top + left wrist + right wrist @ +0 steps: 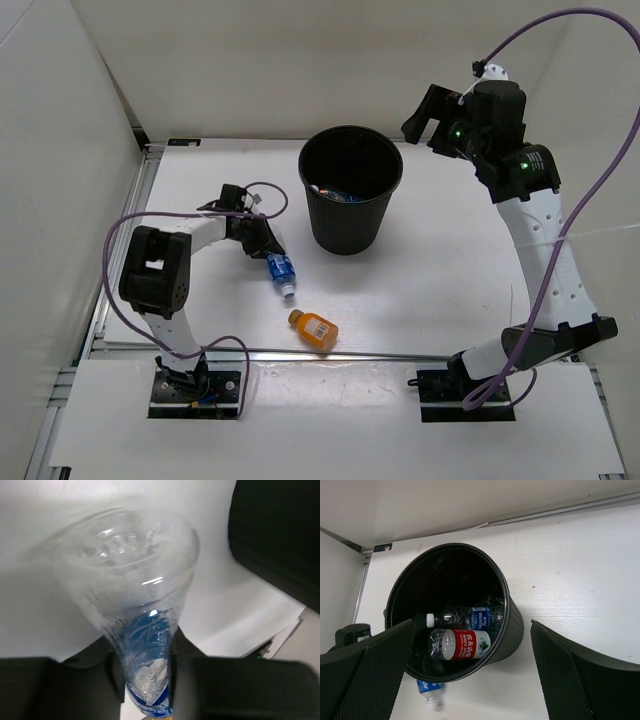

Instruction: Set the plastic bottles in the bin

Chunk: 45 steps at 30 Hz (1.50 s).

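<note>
My left gripper is shut on a clear blue-labelled bottle, whose cap end points toward the front; in the left wrist view the fingers squeeze the bottle around its label. The short orange bottle lies on the table nearer the front. The black bin stands at the back centre. In the right wrist view the bin holds a red-labelled bottle and a dark bottle with a blue label. My right gripper is open and empty, high up to the right of the bin.
White walls stand at the left and back of the table. A metal rail runs along the left edge. The bin's dark wall is at the upper right of the left wrist view.
</note>
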Tool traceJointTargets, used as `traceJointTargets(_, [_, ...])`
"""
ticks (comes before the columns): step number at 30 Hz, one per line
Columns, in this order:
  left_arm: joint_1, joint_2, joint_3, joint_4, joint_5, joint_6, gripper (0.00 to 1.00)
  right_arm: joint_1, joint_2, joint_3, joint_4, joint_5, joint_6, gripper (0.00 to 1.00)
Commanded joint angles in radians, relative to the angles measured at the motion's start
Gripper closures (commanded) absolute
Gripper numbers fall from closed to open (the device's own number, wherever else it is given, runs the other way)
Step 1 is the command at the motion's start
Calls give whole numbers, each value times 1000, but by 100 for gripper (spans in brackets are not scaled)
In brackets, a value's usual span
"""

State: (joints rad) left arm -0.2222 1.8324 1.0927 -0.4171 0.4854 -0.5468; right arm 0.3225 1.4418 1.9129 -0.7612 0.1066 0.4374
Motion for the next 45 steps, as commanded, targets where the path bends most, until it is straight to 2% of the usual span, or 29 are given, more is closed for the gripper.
traceJointTargets(1, [32, -123, -56, -17, -13, 27, 80, 0, -1, -2, 20, 9, 3, 1])
traceJointTargets(4, [66, -256, -94, -58, -37, 38, 80, 0, 11, 11, 11, -2, 15, 1])
traceJointTargets(7, [112, -388, -21, -138, -126, 38, 80, 0, 20, 11, 2, -12, 38, 1])
traceJointTargets(11, [112, -446, 231, -177, -238, 47, 80, 0, 29, 11, 2, -31, 61, 1])
traceJointTargets(12, [112, -446, 357, -186, -238, 56, 80, 0, 29, 0, 2, -31, 61, 1])
traceJointTargets(14, [112, -395, 494, -186, -217, 56, 80, 0, 20, 0, 2, -31, 61, 1])
traceJointTargets(15, [95, -369, 639, -186, -205, 56, 80, 0, 20, -11, 2, -19, 61, 1])
traceJointTargets(17, [66, -279, 784, -186, -185, 56, 79, 0, -1, -22, 2, -9, 61, 1])
traceJointTargets(18, [32, -245, 912, -186, -185, 56, 79, 0, -1, -35, 2, 7, 51, 1])
traceJointTargets(22, [-51, -79, 1143, -186, -165, 47, 76, 0, -63, -66, 2, 63, 26, 1])
traceJointTargets(26, [-137, 65, 1242, -186, -156, 67, 73, 0, -95, -101, 2, 96, 5, 1])
traceJointTargets(32, [-253, 209, 1371, -186, -215, 114, 67, 0, -168, -126, 2, 146, -26, 1])
traceJointTargets(37, [-278, 196, 1303, -186, -235, 165, 58, 0, -205, -138, 2, 160, -97, 1])
traceJointTargets(38, [-278, 196, 1293, -186, -235, 165, 53, 0, -216, -138, 2, 142, -107, 1])
traceJointTargets(39, [-278, 183, 1283, -186, -235, 165, 30, 0, -228, -153, 2, 128, -108, 1])
traceJointTargets(40, [-287, 174, 1267, -186, -235, 165, 18, 0, -228, -172, 2, 110, -121, 1])
traceJointTargets(41, [-287, 151, 1254, -186, -235, 165, 2, 0, -241, -181, 11, 88, -135, 1])
traceJointTargets(44, [-287, 82, 1201, -186, -235, 176, 0, 0, -265, -221, 11, -42, -175, 1])
traceJointTargets(45, [-287, 53, 1149, -186, -255, 188, 0, 0, -283, -235, 41, -212, -208, 1])
